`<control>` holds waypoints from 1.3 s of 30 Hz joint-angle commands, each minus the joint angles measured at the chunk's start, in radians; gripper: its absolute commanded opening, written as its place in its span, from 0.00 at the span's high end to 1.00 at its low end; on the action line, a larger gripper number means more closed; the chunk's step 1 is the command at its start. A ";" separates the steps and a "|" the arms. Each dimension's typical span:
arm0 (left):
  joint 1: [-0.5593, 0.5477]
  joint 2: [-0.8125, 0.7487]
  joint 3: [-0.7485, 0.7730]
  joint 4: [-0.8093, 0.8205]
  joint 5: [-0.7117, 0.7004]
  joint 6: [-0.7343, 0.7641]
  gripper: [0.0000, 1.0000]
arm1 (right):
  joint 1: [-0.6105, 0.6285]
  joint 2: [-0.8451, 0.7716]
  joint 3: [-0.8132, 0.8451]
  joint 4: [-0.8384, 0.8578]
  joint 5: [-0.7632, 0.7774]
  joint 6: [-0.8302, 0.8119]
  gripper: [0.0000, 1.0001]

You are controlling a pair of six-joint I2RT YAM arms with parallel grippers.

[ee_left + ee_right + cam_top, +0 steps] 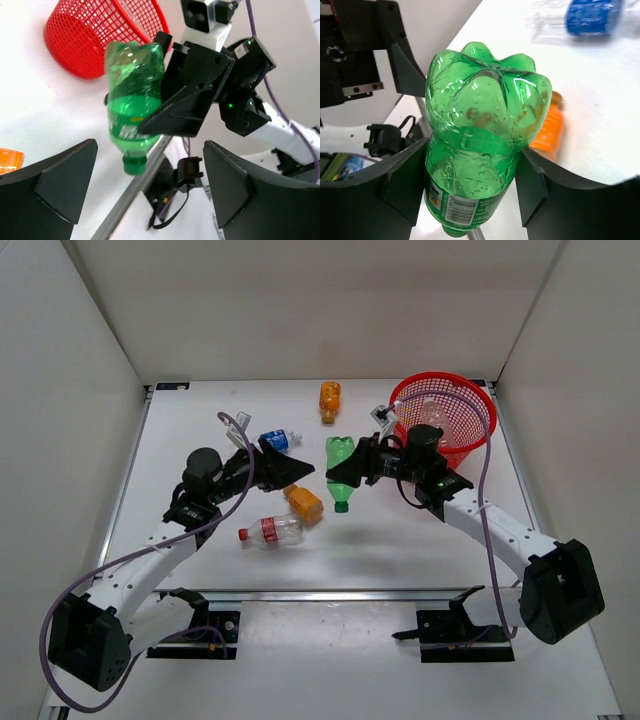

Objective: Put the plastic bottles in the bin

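My right gripper [347, 476] is shut on the green bottle [340, 470], gripping its body with the cap pointing down and toward me; the right wrist view shows the bottle [485, 135] between the fingers [545, 190]. The red mesh bin [446, 418] stands just behind that arm at the back right. My left gripper [296, 472] is open and empty, facing the green bottle [135, 105]. One orange bottle [303, 503] lies just below the left gripper. A blue-label bottle [279, 440], a red-label bottle [270, 531] and a second orange bottle [329, 400] lie on the table.
White walls enclose the table on three sides. A metal rail [330, 593] runs along the near edge by the arm bases. The two grippers are close together at the table's middle. The bin also shows in the left wrist view [100, 35].
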State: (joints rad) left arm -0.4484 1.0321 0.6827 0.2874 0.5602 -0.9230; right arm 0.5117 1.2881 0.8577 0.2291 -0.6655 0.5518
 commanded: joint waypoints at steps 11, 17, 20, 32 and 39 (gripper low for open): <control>0.112 0.069 0.344 -0.849 -0.500 0.429 0.01 | -0.352 -0.101 0.431 -0.600 0.521 -0.381 0.95; 0.166 0.082 0.295 -0.979 -0.669 0.507 0.01 | -0.492 -0.020 0.393 -0.603 0.664 -0.461 0.93; 0.188 0.092 0.272 -1.010 -0.686 0.545 0.01 | -0.510 0.036 0.395 -0.587 0.702 -0.487 0.78; 0.224 0.270 0.418 -0.984 -0.539 0.756 0.01 | -0.519 0.048 0.458 -0.582 0.613 -0.492 0.01; 0.261 0.526 0.657 -0.967 -0.390 1.005 0.02 | -0.512 -0.004 0.472 -0.602 0.583 -0.475 0.01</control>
State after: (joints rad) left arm -0.2039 1.4666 1.2266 -0.7006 0.0795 -0.0902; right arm -0.0071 1.3483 1.2854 -0.3836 -0.0532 0.0746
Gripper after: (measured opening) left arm 0.982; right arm 0.993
